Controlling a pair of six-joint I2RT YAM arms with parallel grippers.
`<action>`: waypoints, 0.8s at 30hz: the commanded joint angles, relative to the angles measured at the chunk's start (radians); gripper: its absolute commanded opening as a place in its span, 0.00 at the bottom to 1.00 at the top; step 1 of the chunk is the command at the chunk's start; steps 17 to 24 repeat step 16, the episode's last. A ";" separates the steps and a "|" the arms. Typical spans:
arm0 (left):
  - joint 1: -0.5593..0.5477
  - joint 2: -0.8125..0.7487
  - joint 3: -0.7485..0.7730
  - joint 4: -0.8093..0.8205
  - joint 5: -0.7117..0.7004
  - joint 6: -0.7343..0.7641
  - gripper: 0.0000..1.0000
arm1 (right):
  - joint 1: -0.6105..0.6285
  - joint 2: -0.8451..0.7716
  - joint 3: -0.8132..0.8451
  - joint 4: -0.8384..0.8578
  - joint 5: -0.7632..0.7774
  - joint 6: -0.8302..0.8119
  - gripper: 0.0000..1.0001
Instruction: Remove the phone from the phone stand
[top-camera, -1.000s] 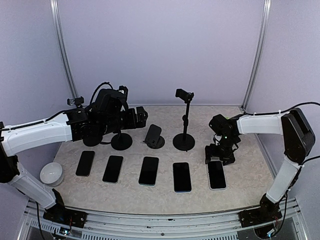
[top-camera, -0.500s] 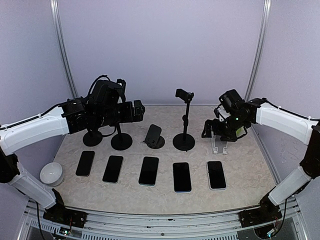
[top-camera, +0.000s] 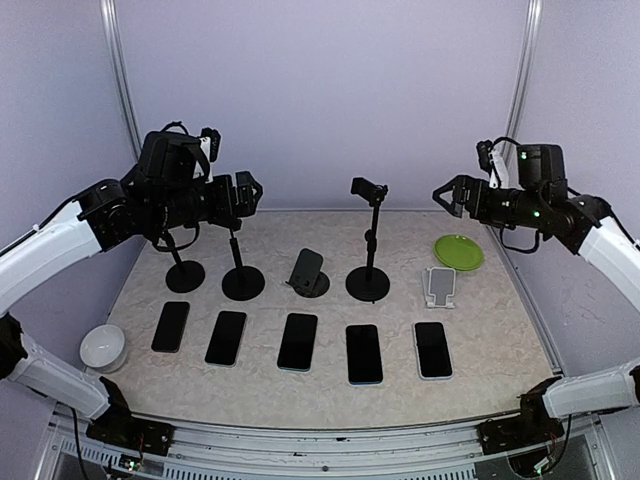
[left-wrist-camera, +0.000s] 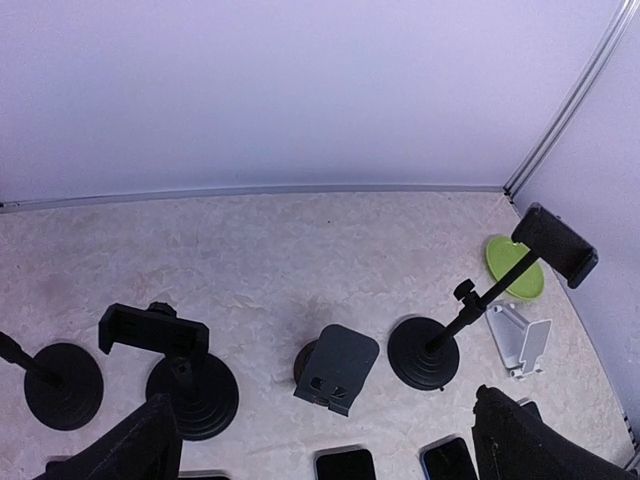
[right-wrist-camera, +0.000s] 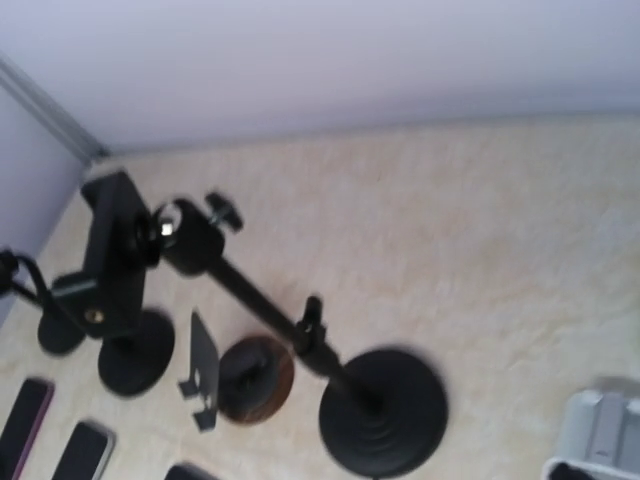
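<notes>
Spread wide, the left fingers (left-wrist-camera: 140, 450) hold nothing; the right fingers (top-camera: 448, 190) look parted and bare as well. Both hang high over the beige, marbled counter (top-camera: 500, 330), which is walled in pale lavender with metal corner rails (top-camera: 515, 100). Of five lying flat in a front row, the rightmost phone (top-camera: 433, 350) rests just before the bare white stand (top-camera: 440, 285), near a green plate (top-camera: 458, 252). A second ago the right arm crouched low at that stand; it has since risen toward the right wall, and the left arm has lifted too.
</notes>
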 joint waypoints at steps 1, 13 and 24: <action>0.020 -0.108 -0.019 -0.027 0.001 0.029 0.99 | -0.034 -0.098 -0.088 0.127 0.015 -0.011 1.00; 0.039 -0.322 -0.293 -0.020 -0.047 -0.128 0.99 | -0.068 -0.276 -0.316 0.174 0.035 0.040 1.00; 0.039 -0.323 -0.306 -0.019 -0.066 -0.139 0.99 | -0.071 -0.279 -0.338 0.188 0.013 0.045 1.00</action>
